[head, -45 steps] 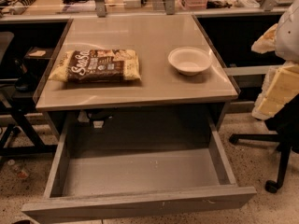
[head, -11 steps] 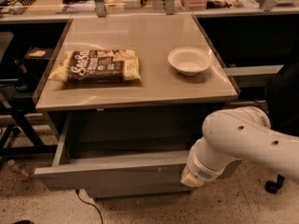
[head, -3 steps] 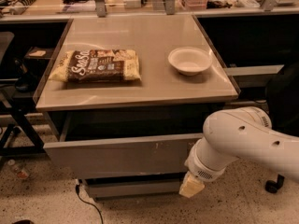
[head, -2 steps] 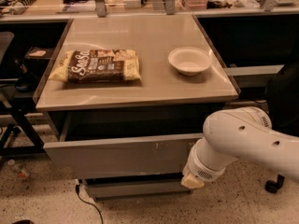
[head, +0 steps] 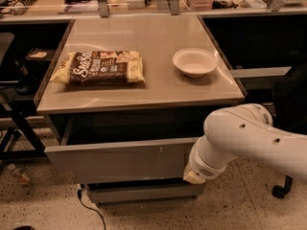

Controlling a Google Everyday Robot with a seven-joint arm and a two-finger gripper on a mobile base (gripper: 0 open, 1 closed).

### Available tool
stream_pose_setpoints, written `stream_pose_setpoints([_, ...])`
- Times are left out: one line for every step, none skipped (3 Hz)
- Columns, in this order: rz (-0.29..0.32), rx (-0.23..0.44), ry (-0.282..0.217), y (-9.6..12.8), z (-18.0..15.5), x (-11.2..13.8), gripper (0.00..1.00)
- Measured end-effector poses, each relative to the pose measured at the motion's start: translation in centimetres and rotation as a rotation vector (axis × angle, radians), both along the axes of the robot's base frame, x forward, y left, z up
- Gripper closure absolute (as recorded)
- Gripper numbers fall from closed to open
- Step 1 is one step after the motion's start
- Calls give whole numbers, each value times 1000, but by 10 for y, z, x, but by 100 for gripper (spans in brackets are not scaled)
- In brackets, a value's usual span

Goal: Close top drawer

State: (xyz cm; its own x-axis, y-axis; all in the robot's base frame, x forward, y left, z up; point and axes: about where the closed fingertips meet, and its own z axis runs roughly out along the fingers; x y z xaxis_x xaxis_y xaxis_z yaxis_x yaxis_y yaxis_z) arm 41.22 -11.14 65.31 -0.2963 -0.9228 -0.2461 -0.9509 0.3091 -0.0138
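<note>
Top drawer [head: 120,159] stands slightly out past the counter's [head: 158,83] front edge; the hand [head: 193,177] sits against its right end; open or closed, I cannot tell.

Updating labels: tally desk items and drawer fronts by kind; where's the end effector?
Brown-and-cream snack bag: 1
White round bowl: 1
Grey metal drawer fronts: 2 (wide top drawer, lower drawer)
Total: 4
End effector: by top drawer's right end.
</note>
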Motion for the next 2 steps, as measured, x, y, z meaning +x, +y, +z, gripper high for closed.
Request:
stream_pose_setpoints([12, -6, -23, 9, 3, 16, 100])
stream_pose_setpoints([21, -18, -40, 17, 1, 34, 100])
